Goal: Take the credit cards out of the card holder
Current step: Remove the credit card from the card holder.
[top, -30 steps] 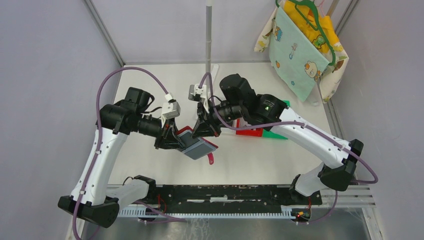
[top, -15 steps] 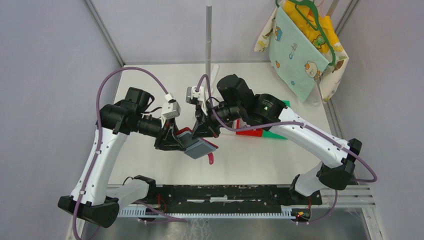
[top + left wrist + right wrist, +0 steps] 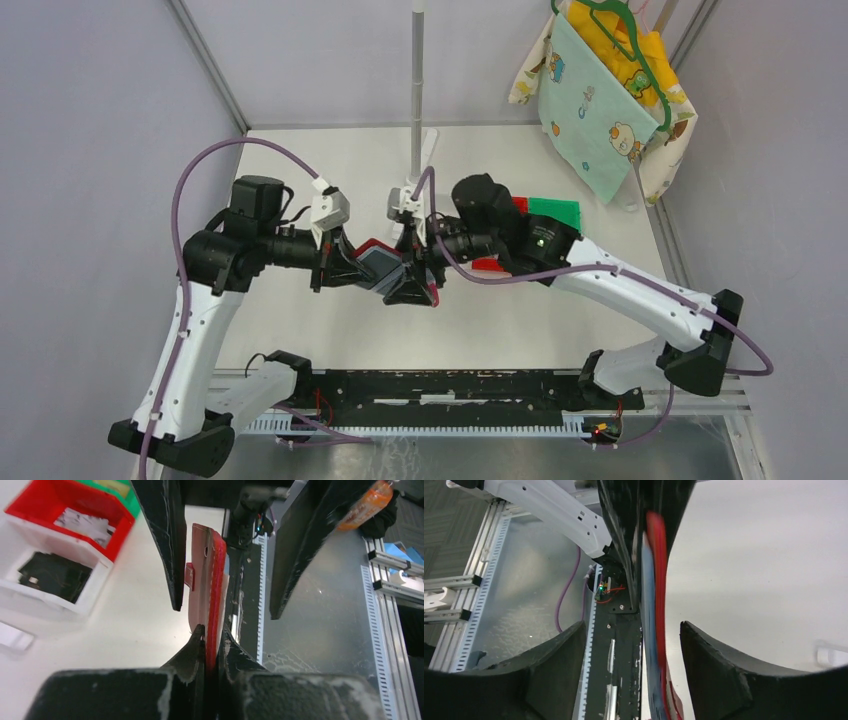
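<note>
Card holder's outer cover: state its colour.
Red. The card holder shows it best in the left wrist view, seen edge-on.

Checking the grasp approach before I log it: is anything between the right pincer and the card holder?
Nothing visible does. The right pincer is open, with the red card holder edge-on in the gap between its jaws. The left pincer is shut on the holder's other end.
</note>
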Action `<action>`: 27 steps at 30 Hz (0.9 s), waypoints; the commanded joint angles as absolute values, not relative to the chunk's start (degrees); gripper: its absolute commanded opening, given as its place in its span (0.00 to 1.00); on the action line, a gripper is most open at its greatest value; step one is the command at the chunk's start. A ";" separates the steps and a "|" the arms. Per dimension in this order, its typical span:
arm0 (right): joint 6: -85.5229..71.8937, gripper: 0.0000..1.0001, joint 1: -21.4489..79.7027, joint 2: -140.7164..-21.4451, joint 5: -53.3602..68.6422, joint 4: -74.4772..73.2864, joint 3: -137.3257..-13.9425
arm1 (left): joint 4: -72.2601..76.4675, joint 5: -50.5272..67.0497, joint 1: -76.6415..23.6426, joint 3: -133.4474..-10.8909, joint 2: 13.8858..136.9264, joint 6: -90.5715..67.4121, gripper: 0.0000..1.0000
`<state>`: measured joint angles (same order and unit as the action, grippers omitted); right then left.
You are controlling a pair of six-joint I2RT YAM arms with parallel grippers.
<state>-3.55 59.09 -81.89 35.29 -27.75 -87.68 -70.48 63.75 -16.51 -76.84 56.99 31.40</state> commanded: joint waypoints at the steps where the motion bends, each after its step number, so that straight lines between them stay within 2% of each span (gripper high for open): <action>1: -11.64 0.77 58.48 -71.56 34.91 -3.58 -74.30 | -53.35 68.95 -16.59 -77.16 53.46 15.09 0.02; 4: -14.41 0.76 57.65 -68.50 35.58 4.34 -69.21 | -50.70 70.36 -16.58 -77.29 52.72 11.14 0.02; 7: -17.27 0.67 56.57 -67.60 37.44 8.28 -67.88 | -50.54 71.43 -16.62 -77.43 52.53 9.71 0.02; 9: -18.53 0.54 56.14 -67.66 38.17 9.66 -67.97 | -50.65 72.16 -16.61 -77.29 52.39 9.25 0.02; 11: -19.08 0.35 55.75 -68.38 39.13 9.20 -69.01 | -50.54 72.26 -16.66 -77.18 52.16 8.91 0.03; 12: -18.82 0.23 55.57 -68.76 39.15 7.64 -69.97 | -50.54 72.06 -16.62 -77.17 52.06 8.69 0.07; 13: -17.88 0.12 55.36 -69.24 38.58 4.56 -71.49 | -50.54 71.82 -16.60 -77.19 52.03 8.48 0.16; 15: -15.73 0.00 54.97 -70.09 37.52 -2.15 -74.30 | -50.53 71.33 -16.54 -77.10 51.84 8.29 0.36; 16: -14.81 0.00 54.78 -70.37 37.11 -4.93 -75.37 | -50.54 70.90 -16.57 -76.97 51.70 8.35 0.45; 18: -13.16 0.00 54.75 -70.83 36.50 -9.02 -77.06 | -50.54 69.61 -16.53 -76.48 51.40 9.24 0.54; 27: -7.79 0.00 54.76 -73.69 35.21 -22.28 -84.20 | -54.32 62.60 -16.64 -76.14 52.10 18.35 0.54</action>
